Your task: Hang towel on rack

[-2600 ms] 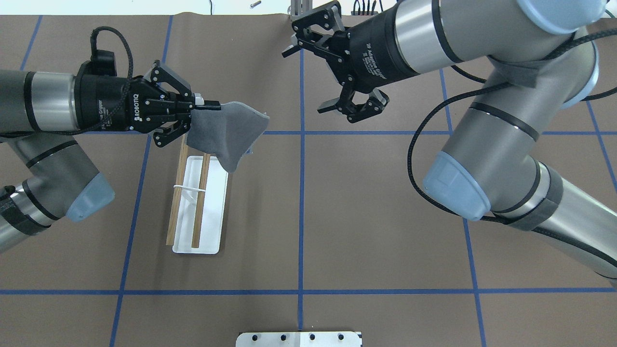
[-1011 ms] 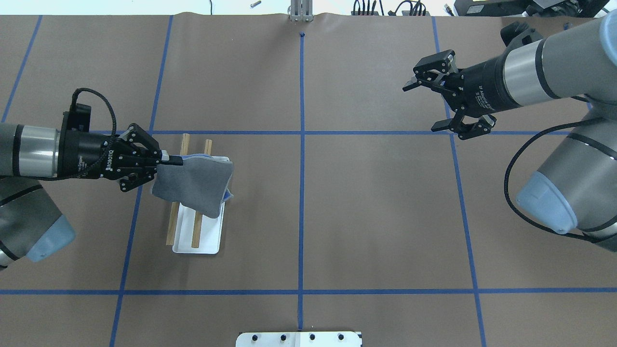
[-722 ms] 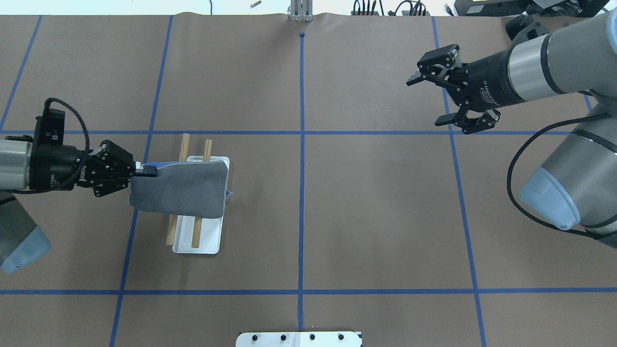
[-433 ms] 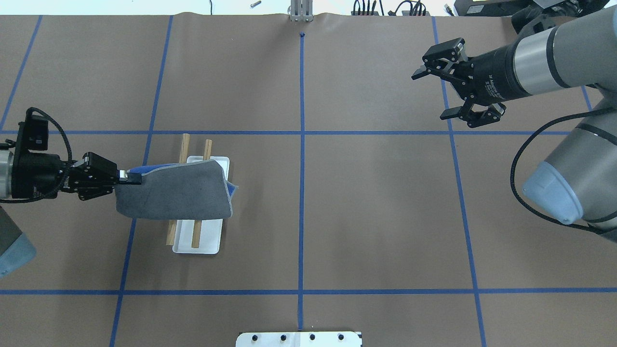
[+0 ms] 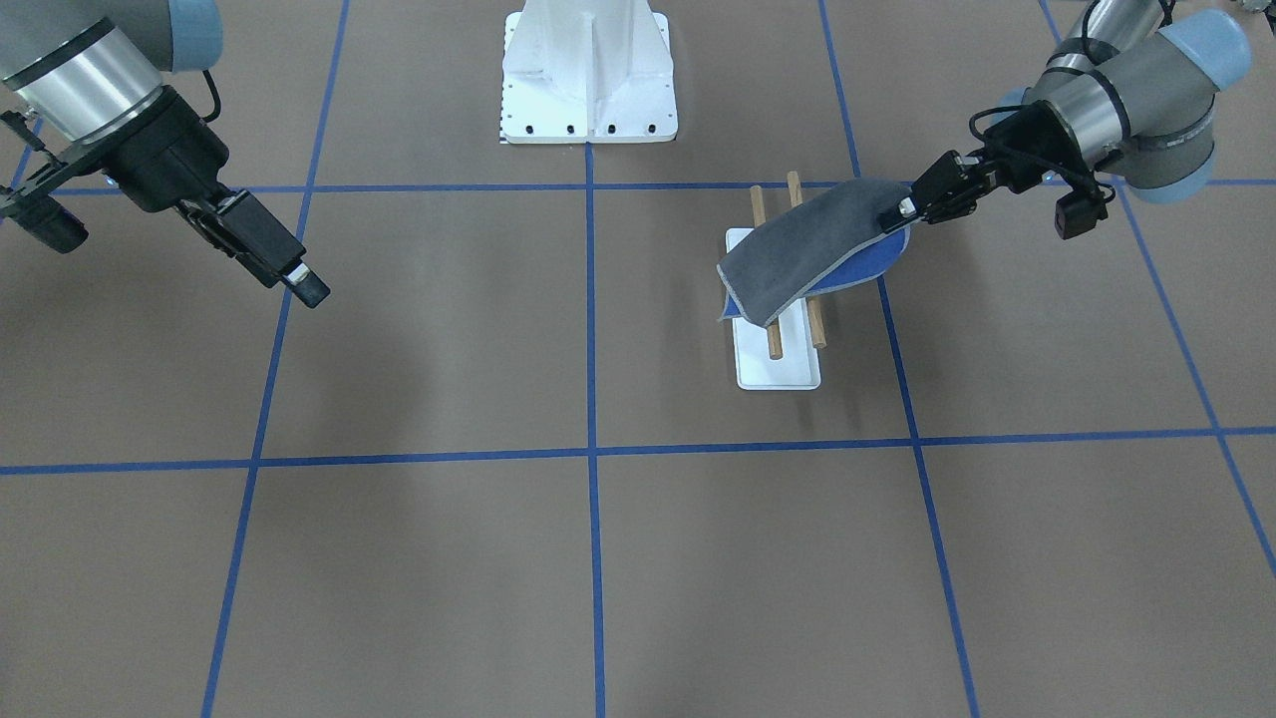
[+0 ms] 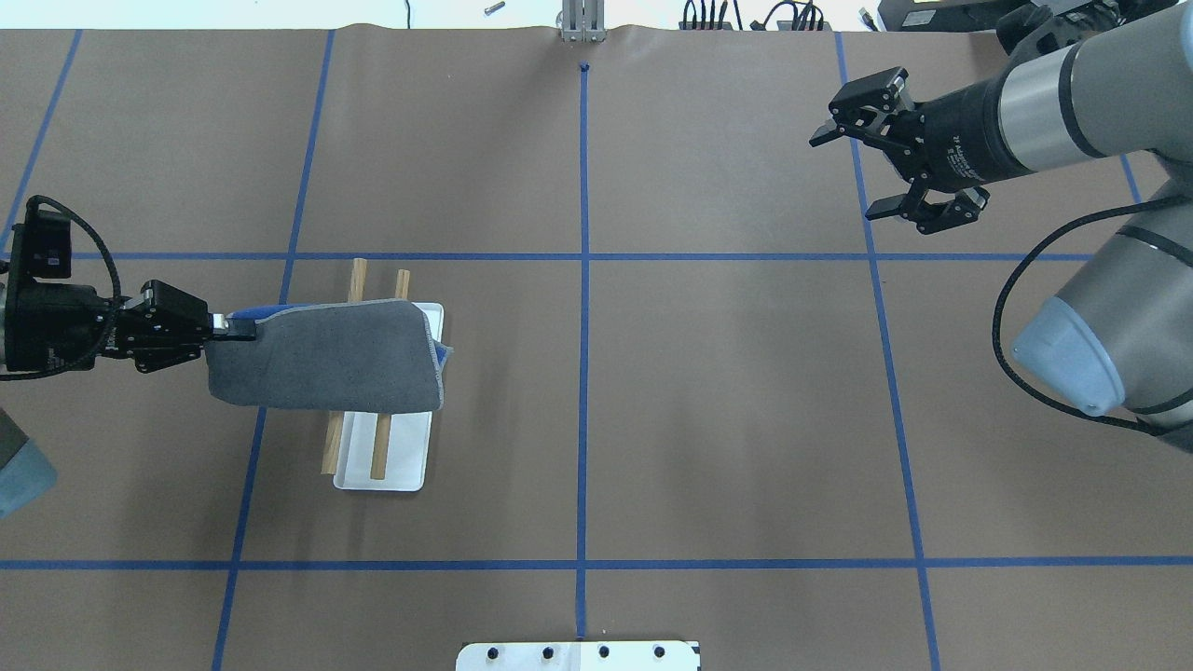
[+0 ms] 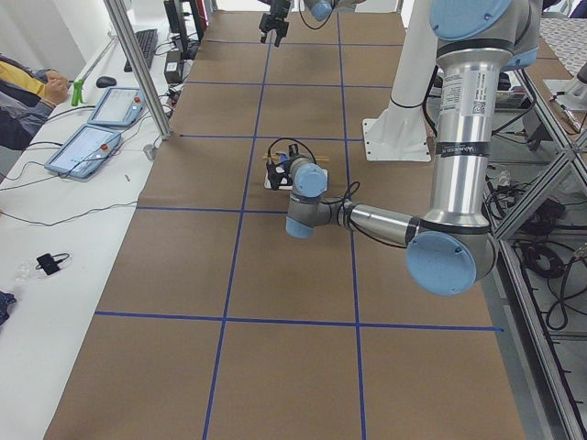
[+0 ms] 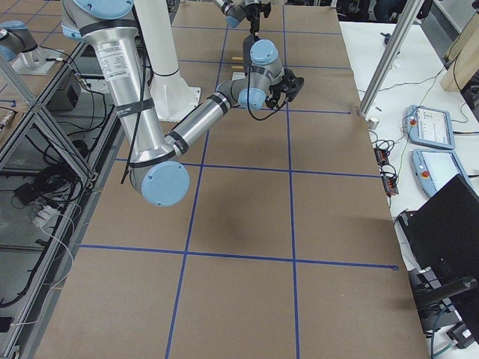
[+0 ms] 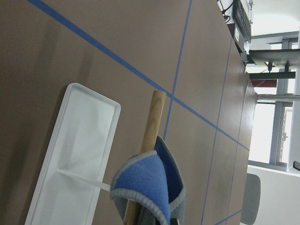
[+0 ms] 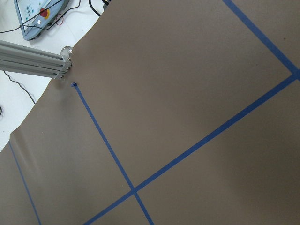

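Note:
The towel (image 6: 326, 368) is grey with a blue reverse (image 5: 859, 271). It lies draped across the two wooden rods (image 6: 357, 280) of the rack, whose white base (image 6: 382, 461) stands left of centre. My left gripper (image 6: 228, 326) is shut on the towel's left corner and holds it just beyond the rack's left side. One towel end hangs over the rack's right side. The left wrist view shows the folded blue towel end (image 9: 145, 187) against a rod (image 9: 151, 119) above the white base (image 9: 75, 154). My right gripper (image 6: 846, 177) is open and empty, far off at the back right.
The brown table cover bears a grid of blue tape lines (image 6: 582, 280). The robot's white pedestal (image 5: 588, 70) stands at the near middle edge. An aluminium post (image 6: 580, 20) rises at the far edge. Operators with tablets (image 7: 87, 147) sit beyond it.
My left gripper has pulled back to the left with the towel corner, drawing the towel out flat across the rack's rods. My right arm has withdrawn to the far right, still open.

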`<state>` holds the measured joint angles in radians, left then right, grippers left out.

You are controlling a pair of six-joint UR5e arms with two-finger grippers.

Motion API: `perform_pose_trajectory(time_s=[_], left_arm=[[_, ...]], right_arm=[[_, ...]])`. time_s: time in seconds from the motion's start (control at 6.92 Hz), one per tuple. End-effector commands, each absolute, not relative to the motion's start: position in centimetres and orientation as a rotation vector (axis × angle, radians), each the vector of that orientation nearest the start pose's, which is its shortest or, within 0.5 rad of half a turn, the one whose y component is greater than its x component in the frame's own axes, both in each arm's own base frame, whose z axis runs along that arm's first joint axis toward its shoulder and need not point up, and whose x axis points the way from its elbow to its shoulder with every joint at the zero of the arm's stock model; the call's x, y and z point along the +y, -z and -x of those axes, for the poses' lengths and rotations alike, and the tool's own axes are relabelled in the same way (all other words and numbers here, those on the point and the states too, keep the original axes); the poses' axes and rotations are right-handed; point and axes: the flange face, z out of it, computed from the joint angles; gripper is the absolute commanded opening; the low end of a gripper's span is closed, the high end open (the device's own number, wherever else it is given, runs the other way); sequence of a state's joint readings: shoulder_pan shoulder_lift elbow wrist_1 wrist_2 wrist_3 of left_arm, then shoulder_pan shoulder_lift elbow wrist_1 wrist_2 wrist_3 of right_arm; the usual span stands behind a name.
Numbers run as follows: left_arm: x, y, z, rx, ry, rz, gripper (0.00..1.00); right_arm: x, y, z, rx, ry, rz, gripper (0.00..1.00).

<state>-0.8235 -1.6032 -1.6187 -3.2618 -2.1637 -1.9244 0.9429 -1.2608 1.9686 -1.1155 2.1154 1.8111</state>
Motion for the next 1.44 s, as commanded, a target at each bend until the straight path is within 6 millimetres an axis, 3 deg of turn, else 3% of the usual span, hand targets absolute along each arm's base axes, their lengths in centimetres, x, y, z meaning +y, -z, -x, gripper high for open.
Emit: perform_pose_trajectory(time_s=[0.0,0.29,0.58,0.87,1.16,1.3], left_arm=[[-40.0,-46.0,-26.2,1.717,0.368,0.032,0.0],[-40.1,-47.1,-26.3,1.699,0.383,0.04,0.0],[-40.6,-48.1,-26.6,1.685,0.41,0.035,0.0],[-40.8,-48.2,-26.7,1.684,0.415,0.032,0.0],[-40.8,-48.2,-26.7,1.684,0.415,0.032,0.0],[-40.8,-48.2,-26.7,1.683,0.421,0.03,0.0]], right_arm=[[-49.5,-26.0,25.4,-1.243,-0.713,0.056,1.0],[-50.0,-26.5,25.1,-1.234,-0.726,0.055,1.0],[-50.5,-28.6,24.4,-1.189,-0.695,0.026,1.0],[-49.3,-35.8,20.9,-1.073,-0.574,-0.05,1.0],[-45.4,-44.9,15.7,-0.91,-0.34,-0.13,1.0],[-44.9,-47.4,13.2,-0.849,-0.241,-0.143,1.0]])
